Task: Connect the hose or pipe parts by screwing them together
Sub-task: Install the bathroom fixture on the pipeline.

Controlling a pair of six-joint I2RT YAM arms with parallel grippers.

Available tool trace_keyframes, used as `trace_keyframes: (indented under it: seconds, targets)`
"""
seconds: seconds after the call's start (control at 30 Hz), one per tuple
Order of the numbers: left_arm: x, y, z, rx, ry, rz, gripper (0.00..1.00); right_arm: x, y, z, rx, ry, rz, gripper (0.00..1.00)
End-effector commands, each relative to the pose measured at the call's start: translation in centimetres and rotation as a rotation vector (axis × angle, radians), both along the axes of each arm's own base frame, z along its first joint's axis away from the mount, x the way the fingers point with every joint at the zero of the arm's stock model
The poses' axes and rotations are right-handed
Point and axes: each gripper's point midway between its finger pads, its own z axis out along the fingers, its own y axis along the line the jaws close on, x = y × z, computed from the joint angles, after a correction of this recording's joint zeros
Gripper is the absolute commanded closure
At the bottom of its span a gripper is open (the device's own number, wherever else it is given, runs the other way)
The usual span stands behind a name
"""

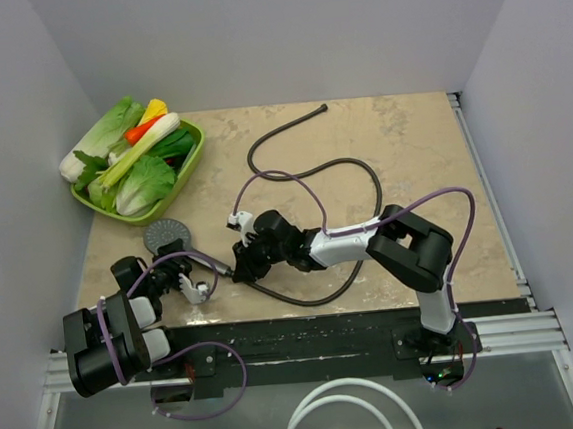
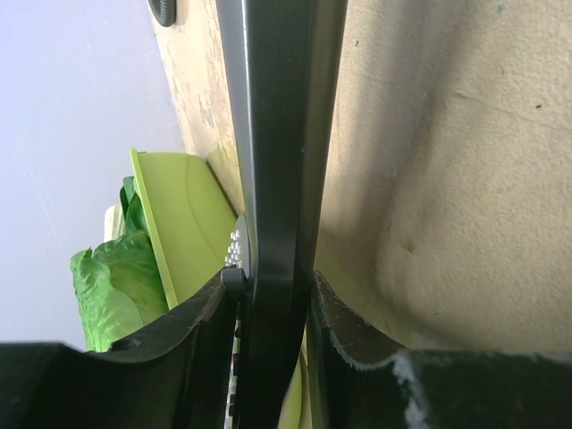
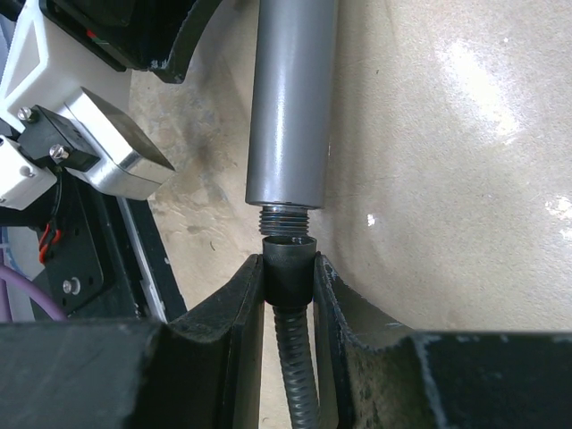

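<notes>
**A:** Two arms, one joint. What sits at seven o'clock on the beige marbled worktop (image 1: pixel 422 152)?

**B:** A grey shower head (image 1: pixel 168 233), with a round perforated disc (image 2: pixel 237 246) at one end and a straight grey handle (image 3: pixel 290 107) at the other. The left jaws are clamped across that handle, one finger on each side, and the disc end points toward ten o'clock.

**A:** And the right side?

**B:** The right jaws are closed on the black end nut (image 3: pixel 288 248) of a long, thin, dark-brown flexible hose (image 1: pixel 304 300). The nut is lined up with the handle's threaded tip (image 3: pixel 286 217), its mouth right against the thread. Whether it has caught, I cannot tell.

**A:** Where does the hose run?

**B:** From the nut it loops toward five o'clock and swings up past the right arm. It then curls across the centre and ends loose near twelve o'clock.

**A:** Anything else there?

**B:** A lime-green plastic tray (image 1: pixel 193 154) of leafy vegetables at ten o'clock, just beyond the disc.
</notes>
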Motion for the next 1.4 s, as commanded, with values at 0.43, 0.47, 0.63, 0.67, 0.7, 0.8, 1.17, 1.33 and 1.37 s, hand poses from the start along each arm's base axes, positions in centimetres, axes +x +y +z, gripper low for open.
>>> trace_keyframes:
  seconds: [0.43,0.47,0.63,0.67,0.7,0.8,1.17,1.33,1.37]
  targets:
    - [-9.2,-6.5,-4.3,0.346,-0.2,-0.397,1.0,4.0,4.4,5.6,0.217,-0.089,-0.145,0.74]
    - [-9.1,-6.6,-4.2,0.341,-0.205,-0.4,1.0,3.9,4.5,5.8,0.229,-0.086,-0.145,0.74]
    - [-9.4,-7.3,-3.6,0.299,-0.232,-0.425,1.0,3.4,5.3,6.7,0.307,-0.061,-0.121,0.75]
    - [-9.4,-7.5,-3.4,0.293,-0.24,-0.43,1.0,2.9,5.5,6.9,0.327,-0.028,-0.104,0.75]
    - [-9.5,-7.7,-3.2,0.277,-0.25,-0.44,1.0,2.6,5.7,7.2,0.346,-0.012,-0.09,0.75]
    - [-9.5,-8.1,-2.7,0.26,-0.276,-0.453,1.0,1.6,6.2,7.5,0.42,0.07,-0.037,0.76]
    - [-9.7,-8.5,-2.2,0.237,-0.301,-0.47,1.0,1.8,5.0,7.7,0.548,0.215,-0.027,0.75]
    - [-9.8,-8.7,-2.0,0.223,-0.305,-0.476,1.0,2.3,4.5,6.6,0.577,0.287,-0.04,0.72]
    - [-9.8,-8.7,-2.0,0.223,-0.305,-0.476,1.0,2.3,4.4,6.4,0.572,0.292,-0.042,0.71]
